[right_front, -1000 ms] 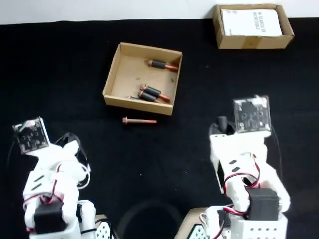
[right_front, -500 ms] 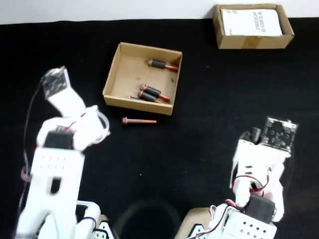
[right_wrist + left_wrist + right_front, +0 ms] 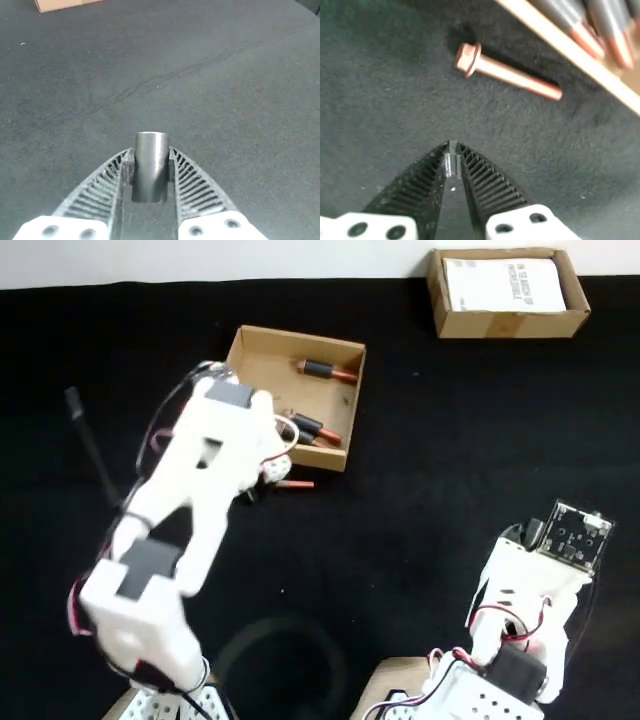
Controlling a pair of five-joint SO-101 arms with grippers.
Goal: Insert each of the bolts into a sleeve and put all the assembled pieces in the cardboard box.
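Copper bolt (image 3: 300,484) half hidden beneath left arm (image 3: 195,485)

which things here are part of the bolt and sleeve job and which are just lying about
Job: loose bolt, sleeve in right gripper, cardboard box, assembled pieces inside it.
Lying about: second box with a printed sheet.

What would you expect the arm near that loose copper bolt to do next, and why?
Probably open the left tool and lower it around the bolt: its jaws are closed, just short of the bolt lying loose, while the right tool holds a sleeve.
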